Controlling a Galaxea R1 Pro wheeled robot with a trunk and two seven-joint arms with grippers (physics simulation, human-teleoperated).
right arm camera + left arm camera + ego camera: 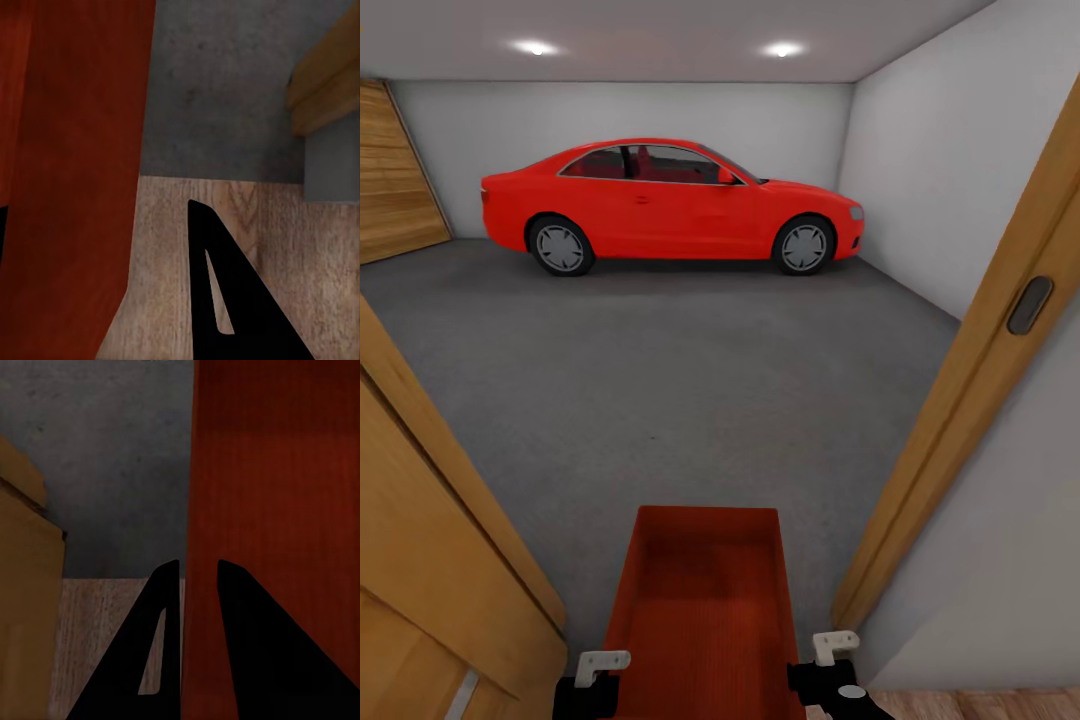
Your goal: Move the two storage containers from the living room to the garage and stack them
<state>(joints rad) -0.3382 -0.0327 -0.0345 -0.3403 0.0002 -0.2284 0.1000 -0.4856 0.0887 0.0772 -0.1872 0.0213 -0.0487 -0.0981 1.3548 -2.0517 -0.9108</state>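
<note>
Orange-red tub (705, 610) sits low center in head view, held btwn both hands at the garage doorway. Left hand (199, 574) clamps one long wall, fingers either side. Right hand (97, 217) grips the opp. wall w/ one finger (225, 292) outside. Wrist views show wood floor (225, 202) meeting concrete (660, 380); head view adds red car (670, 205) and door frame (960, 380).

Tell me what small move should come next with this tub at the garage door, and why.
Probably roll straight forward. The storage container is held between the left end effector and right end effector, in the doorway, with the door frame close on both sides and the concrete floor ahead.
</note>
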